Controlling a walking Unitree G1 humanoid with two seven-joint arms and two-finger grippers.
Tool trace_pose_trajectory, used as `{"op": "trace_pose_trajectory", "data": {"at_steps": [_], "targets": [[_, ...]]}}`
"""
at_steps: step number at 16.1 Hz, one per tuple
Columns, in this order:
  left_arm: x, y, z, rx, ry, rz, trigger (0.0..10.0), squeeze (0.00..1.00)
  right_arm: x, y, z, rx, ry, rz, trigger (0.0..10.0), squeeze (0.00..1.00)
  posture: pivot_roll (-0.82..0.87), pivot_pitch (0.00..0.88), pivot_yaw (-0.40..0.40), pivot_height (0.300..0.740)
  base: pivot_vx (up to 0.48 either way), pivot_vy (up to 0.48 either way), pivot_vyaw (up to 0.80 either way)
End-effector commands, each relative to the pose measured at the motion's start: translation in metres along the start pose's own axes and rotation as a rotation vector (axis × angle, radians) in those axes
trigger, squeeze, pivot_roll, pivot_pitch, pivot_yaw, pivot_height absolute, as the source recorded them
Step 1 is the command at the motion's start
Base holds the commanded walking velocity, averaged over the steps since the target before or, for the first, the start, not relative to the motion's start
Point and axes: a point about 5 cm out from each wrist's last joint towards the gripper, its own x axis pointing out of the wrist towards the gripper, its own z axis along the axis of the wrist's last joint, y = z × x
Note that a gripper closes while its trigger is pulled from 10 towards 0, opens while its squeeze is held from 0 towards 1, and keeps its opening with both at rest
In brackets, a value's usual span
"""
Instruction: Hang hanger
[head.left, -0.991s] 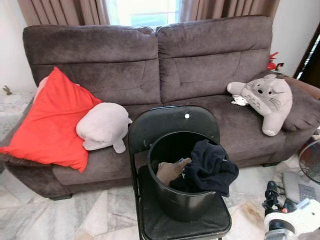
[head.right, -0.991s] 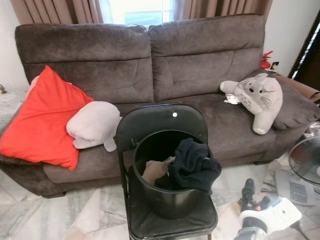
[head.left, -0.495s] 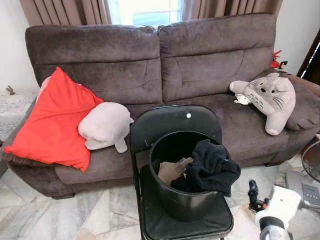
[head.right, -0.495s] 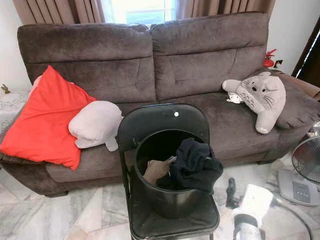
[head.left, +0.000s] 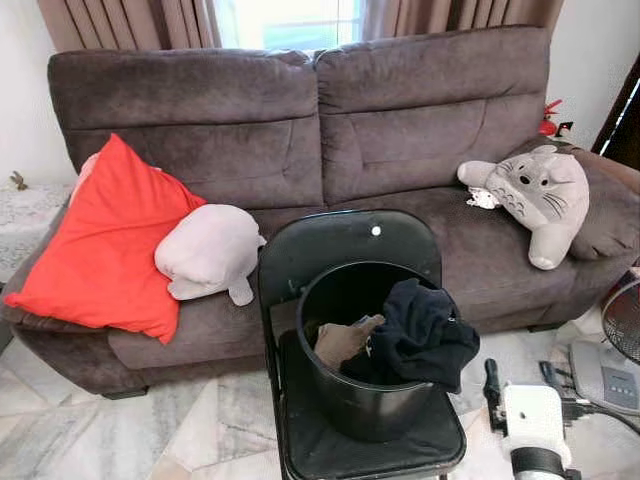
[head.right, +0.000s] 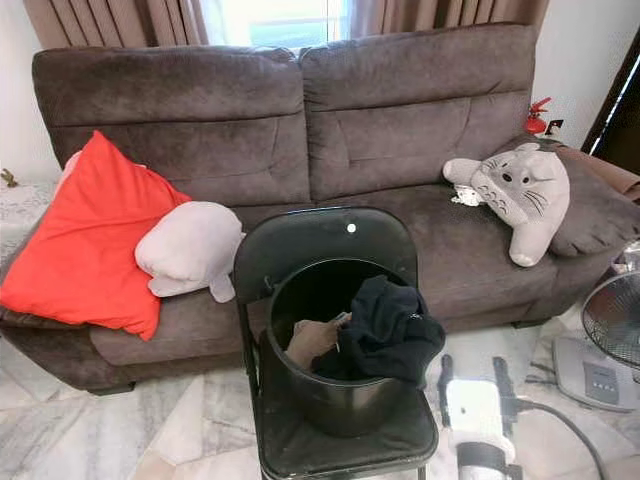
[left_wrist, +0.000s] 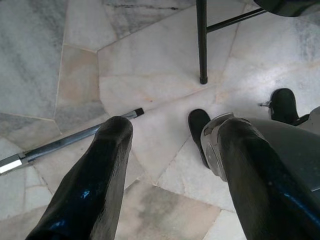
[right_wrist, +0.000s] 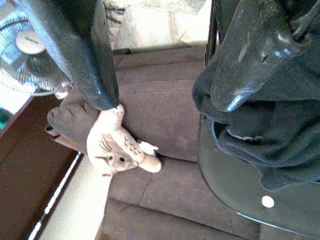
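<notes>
A black bucket (head.left: 360, 400) stands on the seat of a black folding chair (head.left: 345, 245) before the sofa. A black garment (head.left: 420, 335) hangs over the bucket's right rim, and a brown cloth (head.left: 340, 342) lies inside. My right gripper (head.left: 518, 380) is low at the chair's right side, open, fingers pointing forward with nothing between them. In the right wrist view the gripper (right_wrist: 160, 75) sits close beside the bucket (right_wrist: 240, 185) and the black garment (right_wrist: 260, 135). My left gripper (left_wrist: 170, 150) hangs open over the marble floor, holding nothing.
A brown sofa (head.left: 400, 130) carries a red cushion (head.left: 100, 240), a grey plush (head.left: 210, 250) and a grey cat-like plush (head.left: 540, 195). A fan (head.left: 625, 320) and a grey device (head.left: 610, 375) stand at right. A metal rod (left_wrist: 65, 142) lies on the floor near a chair leg (left_wrist: 201, 40).
My right arm has swung left toward the chair and turned so both fingers point forward. The head view has shifted slightly.
</notes>
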Motion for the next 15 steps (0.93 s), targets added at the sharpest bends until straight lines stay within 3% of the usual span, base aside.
{"op": "trace_pose_trajectory", "data": {"at_steps": [1,4,7,15], "targets": [[0.0,0.0,0.0,0.017,-0.001,-0.004,10.0,0.0,-0.001,0.007,0.007,0.013,-0.029,0.017,10.0,0.0,-0.06,0.021,0.055,0.74,0.0,0.0,0.0],[0.0,-0.003,-0.001,0.032,0.001,-0.013,10.0,0.0,-0.008,0.016,0.005,0.075,0.004,-0.004,10.0,0.0,-0.06,0.02,0.056,0.74,0.0,-0.091,0.0],[-0.001,-0.004,-0.004,0.033,0.012,-0.014,10.0,0.0,-0.012,0.023,0.005,0.069,0.004,0.01,10.0,0.0,-0.06,0.021,0.055,0.74,0.0,-0.344,0.0],[-0.001,-0.003,-0.007,0.031,0.026,-0.008,10.0,0.0,-0.012,0.024,0.004,0.06,0.014,0.003,10.0,0.0,-0.06,0.013,0.054,0.74,0.0,-0.348,0.0]]}}
